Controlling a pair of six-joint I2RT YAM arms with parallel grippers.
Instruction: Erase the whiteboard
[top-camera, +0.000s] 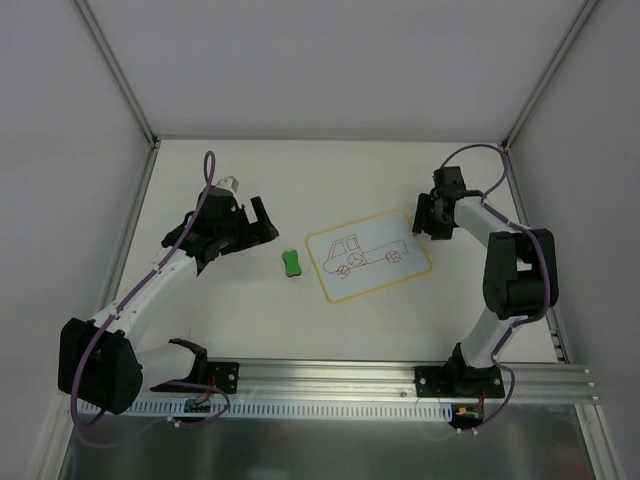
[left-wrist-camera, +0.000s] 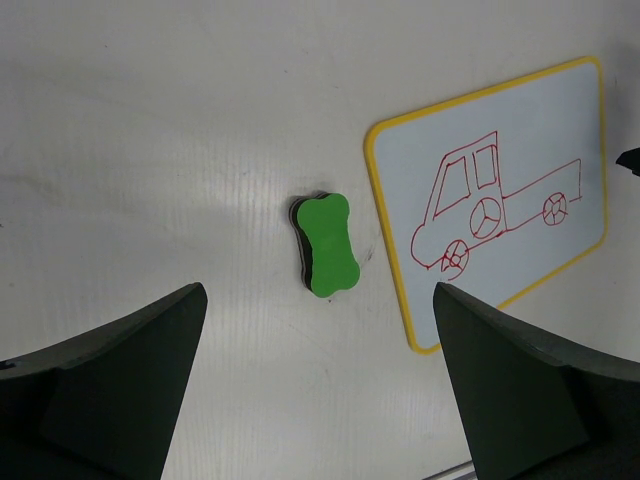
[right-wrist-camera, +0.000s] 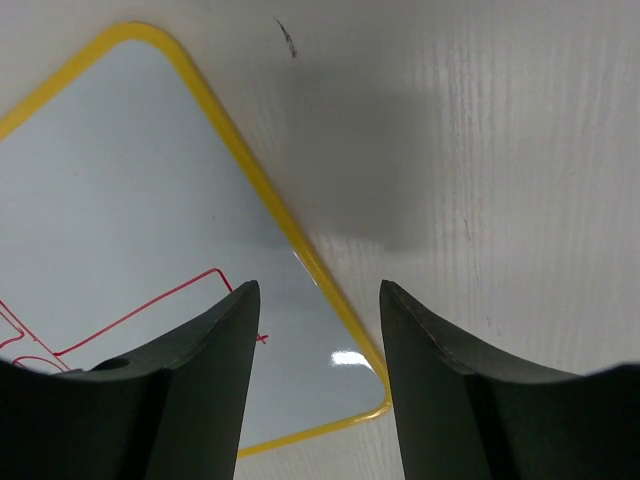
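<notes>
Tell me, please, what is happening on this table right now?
Two robot arms are set to erase the whiteboard, whose red truck drawing is intact. The green eraser lies on the table just left of the board, untouched. The left gripper hovers open near the eraser, and the right gripper is open over the board's right edge, holding nothing.

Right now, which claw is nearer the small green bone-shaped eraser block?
Left. The left claw sits open just beyond and left of the green bone-shaped eraser block, not touching. The right claw hovers over the yellow-bordered whiteboard at its far right corner, across the board.
</notes>
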